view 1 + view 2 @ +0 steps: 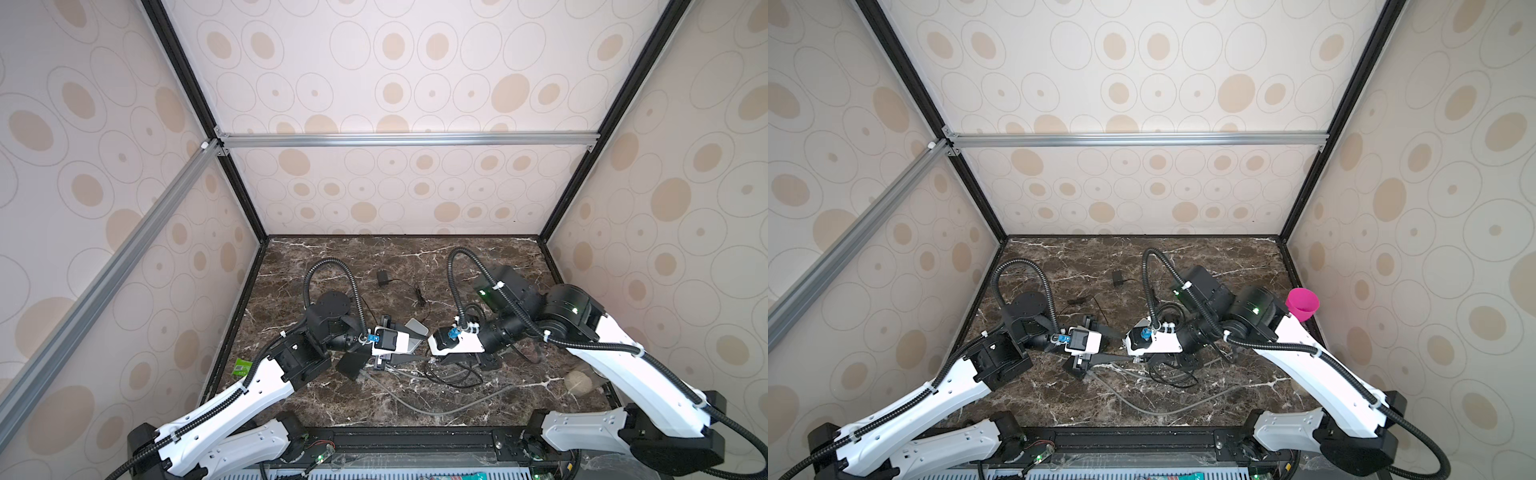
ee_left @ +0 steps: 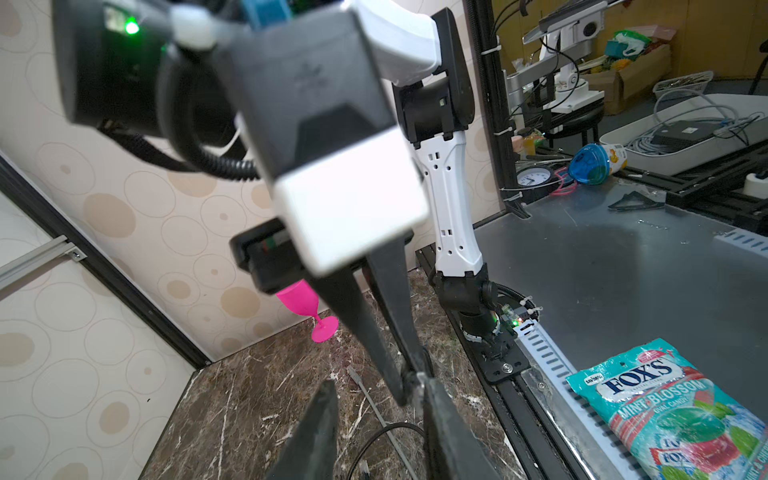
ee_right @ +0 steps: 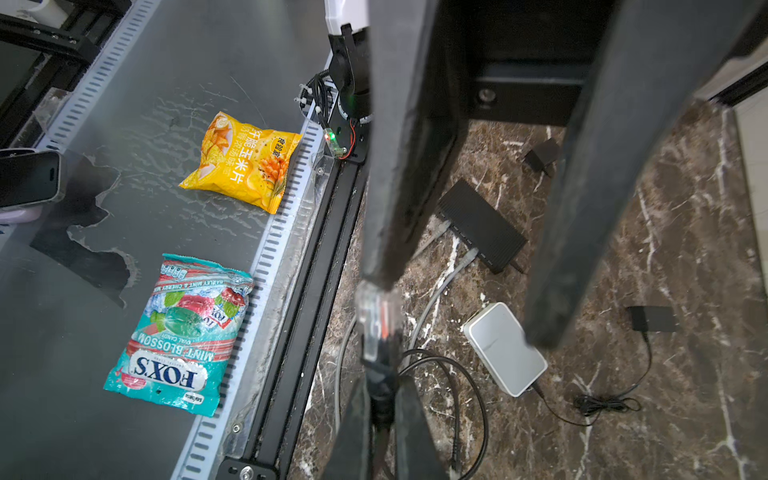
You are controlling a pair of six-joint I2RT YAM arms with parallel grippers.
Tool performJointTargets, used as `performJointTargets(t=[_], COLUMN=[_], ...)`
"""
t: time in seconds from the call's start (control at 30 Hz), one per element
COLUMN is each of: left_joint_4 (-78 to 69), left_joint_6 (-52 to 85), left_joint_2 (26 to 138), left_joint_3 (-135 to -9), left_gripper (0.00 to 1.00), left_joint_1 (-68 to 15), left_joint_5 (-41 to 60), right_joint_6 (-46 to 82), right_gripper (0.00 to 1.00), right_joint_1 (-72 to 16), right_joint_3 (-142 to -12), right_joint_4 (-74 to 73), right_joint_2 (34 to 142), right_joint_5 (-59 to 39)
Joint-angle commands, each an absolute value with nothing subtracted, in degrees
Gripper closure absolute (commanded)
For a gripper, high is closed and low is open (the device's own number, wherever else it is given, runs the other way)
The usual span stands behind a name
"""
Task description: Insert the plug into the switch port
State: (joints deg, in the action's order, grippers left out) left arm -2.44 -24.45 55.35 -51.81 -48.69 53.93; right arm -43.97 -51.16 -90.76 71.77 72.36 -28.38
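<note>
Both top views look steeply down from high above the front of a walled cell. Patterned walls fill the upper frame and the marble worktop [image 1: 415, 266] the lower. They share nearly the whole scene, offset slightly sideways.

The left wrist view sits close behind the left hand [image 2: 377, 380], facing across to the right arm [image 2: 449, 199] and a grey surface [image 2: 623, 270] beyond, with a candy bag [image 2: 681, 411] at lower right.

The right wrist view looks down past the right hand [image 3: 380, 386], its plug [image 3: 378, 316] blurred near the lens. The same bag [image 3: 178, 332] lies at lower left.
</note>
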Motion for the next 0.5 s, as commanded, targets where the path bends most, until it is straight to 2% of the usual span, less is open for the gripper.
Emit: performJointTargets(t=[0.0,0.17,0.3,0.47], left_joint_4=[1.1,3.5,6.1,5.5], left_joint_6=[-28.0,-29.1,-29.8,-29.7], left_joint_2=[55.6,55.6,55.9,55.9], left_joint_3=[-54.5,-54.3,-54.3,-53.6], left_gripper=[0.68,0.68,0.61,0.7], left_joint_1=[-49.9,-50.3,-50.3,-50.3], left_joint_5=[54.6,53.2,49.8,46.0], right_joint_6=[-42.2,-41.1,-40.8,-40.4], right_gripper=[1.0,1.0,1.0,1.0], right_joint_1=[-51.5,-51.4,-51.5,-51.5], right_joint_3=[-92.8,-93.2,-93.9,-93.2], right_joint_4=[74.4,73.8,74.7,75.1], right_joint_2=[73.0,72.8,72.7,72.1], right_joint_5=[-28.7,-28.2,-28.0,-28.0])
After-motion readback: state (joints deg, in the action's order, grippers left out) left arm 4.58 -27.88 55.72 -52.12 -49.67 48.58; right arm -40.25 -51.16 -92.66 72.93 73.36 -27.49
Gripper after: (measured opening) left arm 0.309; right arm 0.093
